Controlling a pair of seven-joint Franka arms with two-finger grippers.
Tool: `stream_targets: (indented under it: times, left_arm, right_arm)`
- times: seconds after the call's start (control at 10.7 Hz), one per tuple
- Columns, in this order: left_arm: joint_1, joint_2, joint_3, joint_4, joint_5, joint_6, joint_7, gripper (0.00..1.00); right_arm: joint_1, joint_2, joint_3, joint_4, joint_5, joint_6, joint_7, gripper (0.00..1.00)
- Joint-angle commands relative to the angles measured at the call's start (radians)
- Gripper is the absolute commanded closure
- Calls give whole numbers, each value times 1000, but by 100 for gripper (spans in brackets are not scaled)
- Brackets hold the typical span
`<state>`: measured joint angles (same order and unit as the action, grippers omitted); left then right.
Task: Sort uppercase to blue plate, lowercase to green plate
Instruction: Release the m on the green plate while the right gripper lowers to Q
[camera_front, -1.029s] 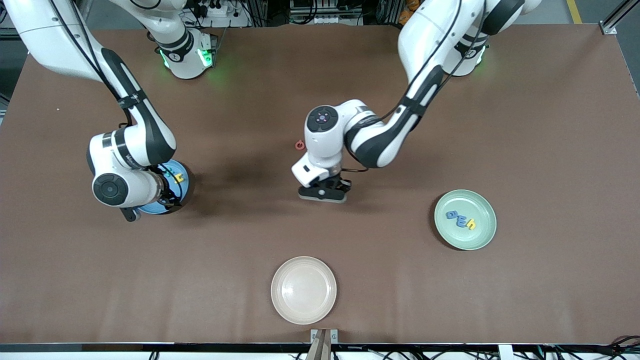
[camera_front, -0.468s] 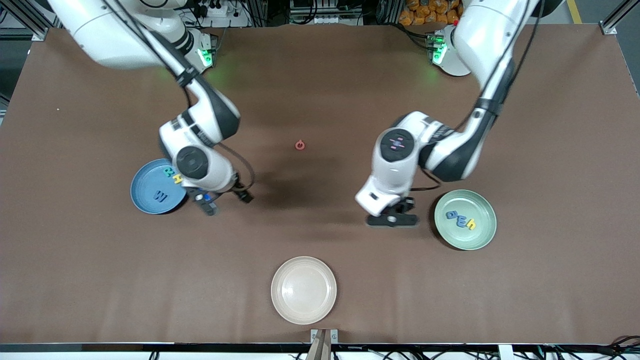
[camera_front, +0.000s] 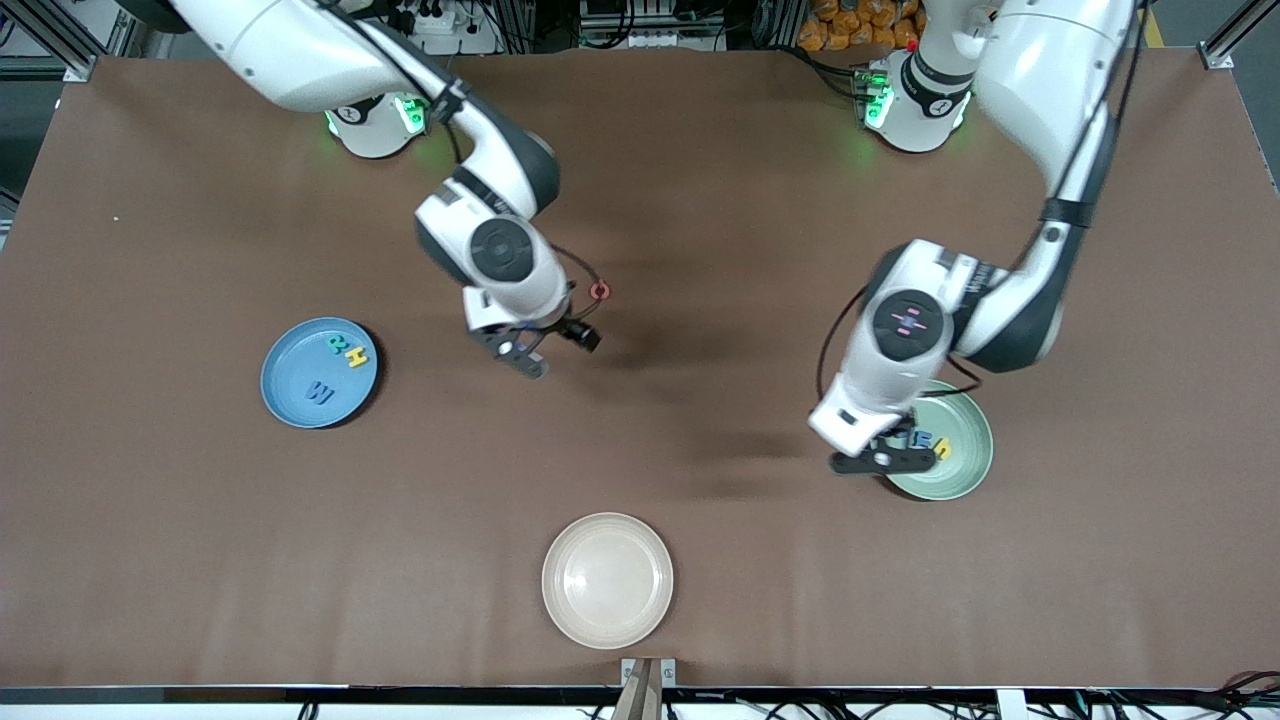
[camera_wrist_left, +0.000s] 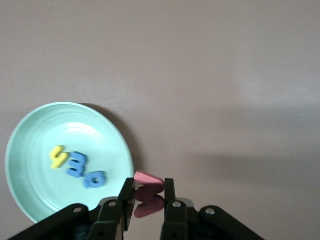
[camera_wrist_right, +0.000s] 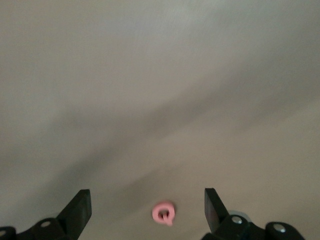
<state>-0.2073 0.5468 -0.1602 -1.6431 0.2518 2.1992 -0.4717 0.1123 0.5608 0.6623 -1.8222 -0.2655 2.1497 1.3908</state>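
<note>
The left wrist view shows what the front view hides: the left gripper (camera_wrist_left: 148, 192) has its fingers clamped on a red foam m/w (camera_wrist_left: 148, 196), held just off the rim of the green plate (camera_wrist_left: 30, 135). In the front view that gripper (camera_front: 884, 458) hangs over the plate's rim (camera_front: 975, 455) toward the table's middle, and the arm covers much of the plate.

The right wrist view shows the right gripper (camera_wrist_right: 147, 210) with its fingers wide apart over bare brown tabletop, the red Q (camera_wrist_right: 164, 213) lying between them below. In the front view the right gripper (camera_front: 540, 350) is beside the Q (camera_front: 600, 291), near the table's centre.

The shallow, raised-rimmed green plate holds a yellow h (camera_wrist_left: 56, 157), a blue m (camera_wrist_left: 76, 164) and a blue a (camera_wrist_left: 94, 178) in a row. The blue plate (camera_front: 285, 395), toward the right arm's end, holds a teal R (camera_front: 338, 345), a yellow H (camera_front: 355, 357) and a blue W/M (camera_front: 319, 391). A cream plate (camera_front: 607, 580) sits near the table's front edge.
</note>
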Motion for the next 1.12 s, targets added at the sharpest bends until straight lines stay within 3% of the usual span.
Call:
stream_targets:
  times: [0.0,0.28,0.56,0.84,1.03]
  left_arm:
    - [103,-33,-4,-52,-72,22,181,100]
    - [157,-1,-4,-55,-91,68,257,100]
    - [161,9,-1,-137,-135,179,255,100]
    - [160,16,7,-152,-137,203,255,100]
    - [160,30,11,-152,-137,208,246,100]
  right_arm:
    - [-74,-15,121,-103,-81,38,2,0]
    - [-72,-15,168,-182,-159,142,109,0]
    - [-74,-9,168,-287,-280,235,155,0]
    - [-66,36,166,-296,-382,284,233,0]
    - [-66,77,166,-295,-512,295,330,0]
